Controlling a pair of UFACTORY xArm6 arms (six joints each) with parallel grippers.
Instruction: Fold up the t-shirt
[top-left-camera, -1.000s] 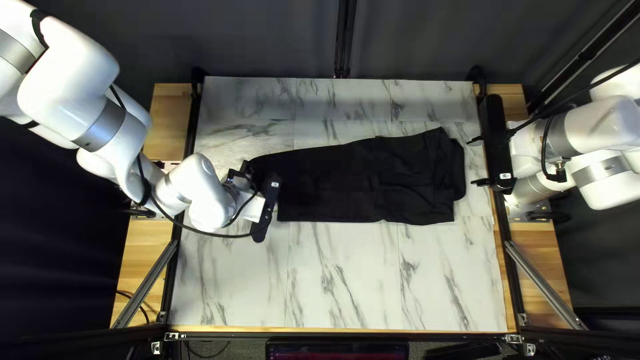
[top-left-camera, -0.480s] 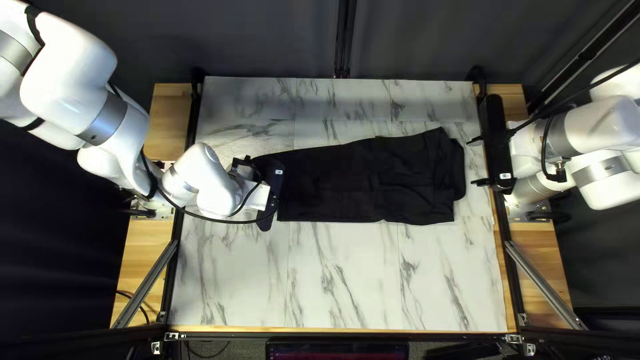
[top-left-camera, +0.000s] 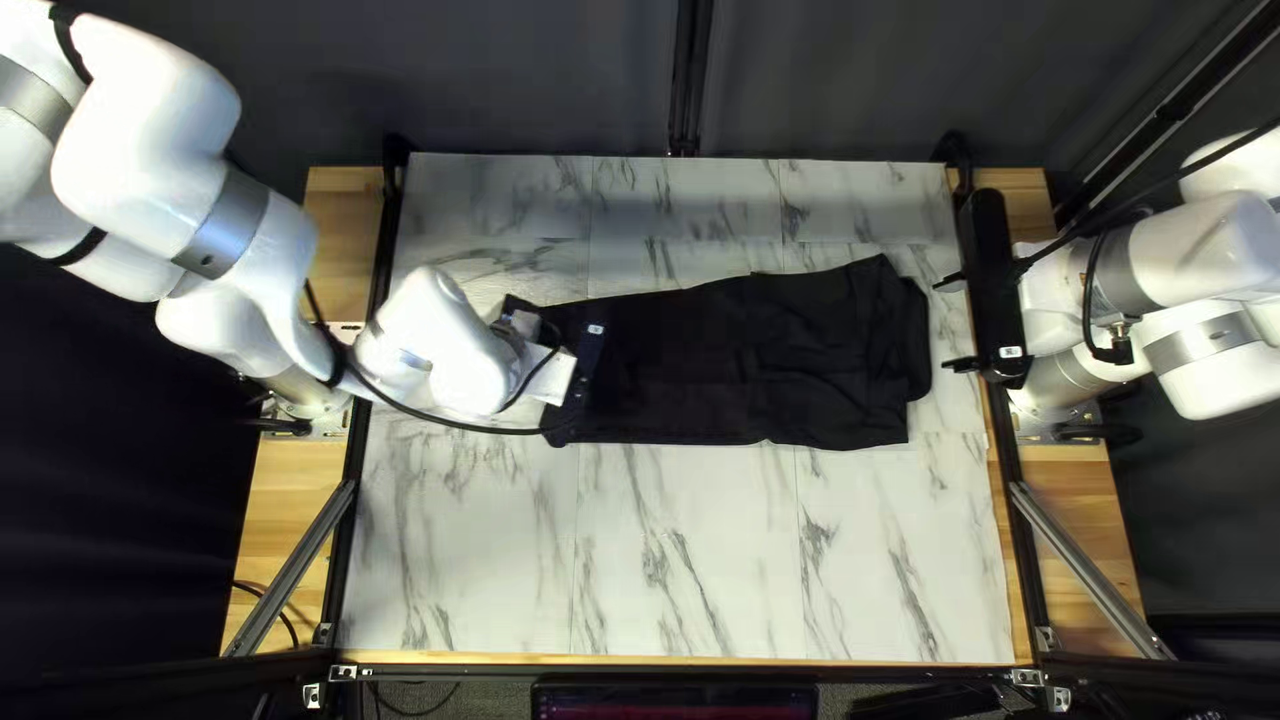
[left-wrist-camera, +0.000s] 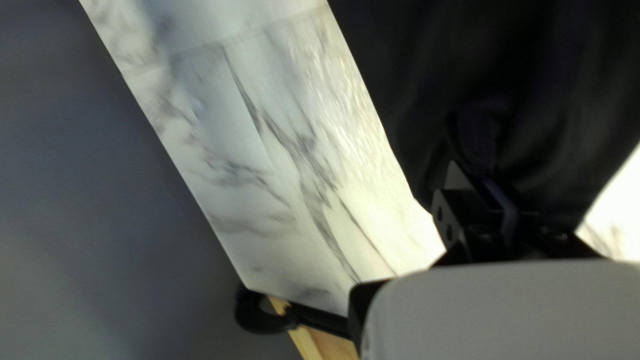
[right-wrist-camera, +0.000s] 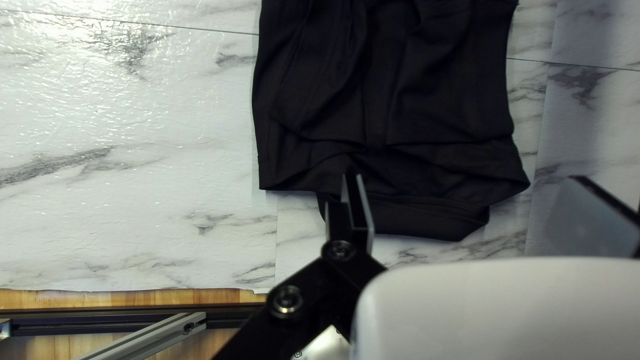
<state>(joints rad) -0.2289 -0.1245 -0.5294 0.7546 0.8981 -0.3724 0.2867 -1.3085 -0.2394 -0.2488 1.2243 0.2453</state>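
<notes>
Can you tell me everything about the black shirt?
The black t-shirt looks like soft, plain cloth. It lies stretched across the marble-patterned table, longer than it is wide. Wrinkles and a loose flap show at the end nearest my open right pincer. My left pincer seems to pinch the other end.

Looks like a robotics lab, with white robot arms [top-left-camera: 140, 154] mounted at both sides of a marble-patterned desk [top-left-camera: 694, 560], metal struts [top-left-camera: 294, 567] at its edges, exposed black cable [top-left-camera: 460, 426], and dark curtain [top-left-camera: 534, 74] behind
</notes>
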